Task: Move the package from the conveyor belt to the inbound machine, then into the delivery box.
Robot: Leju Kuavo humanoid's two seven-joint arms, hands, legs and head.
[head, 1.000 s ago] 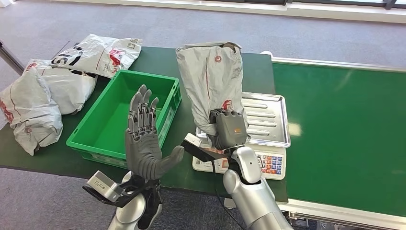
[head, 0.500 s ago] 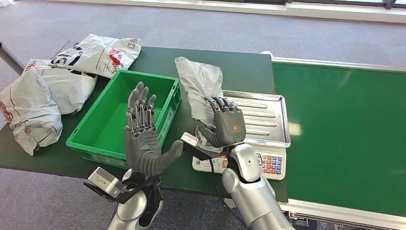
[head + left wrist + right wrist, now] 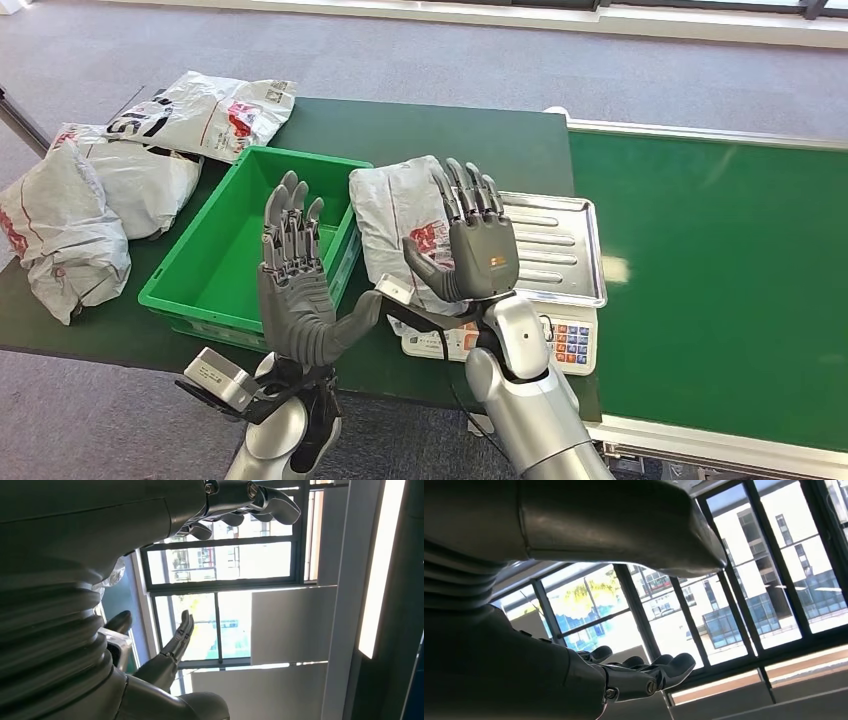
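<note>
The grey plastic package point(image 3: 392, 214) with red print lies tilted between the green delivery box point(image 3: 187, 279) and the steel tray of the weighing machine point(image 3: 560, 245). Its left edge is at the box's right rim; I cannot tell whether it rests on the rim. My right hand point(image 3: 472, 240) is raised in front of the package, fingers pointing up and spread, and holds nothing. Over the box's near right corner my left hand point(image 3: 297, 282) stands upright, fingers apart and empty. The wrist views look up at windows past the left hand's fingers point(image 3: 240, 500) and the right hand's fingers point(image 3: 639, 676).
Three more grey packages lie on the dark green table left of the box point(image 3: 62, 225) point(image 3: 140, 175) point(image 3: 213, 110). The machine's keypad point(image 3: 566, 343) faces me at the table's near edge. The green conveyor belt point(image 3: 720, 280) runs along the right.
The right hand has opened and let go of the package. The package dropped from upright above the tray and now lies lower, shifted left toward the box. The left hand barely moved.
</note>
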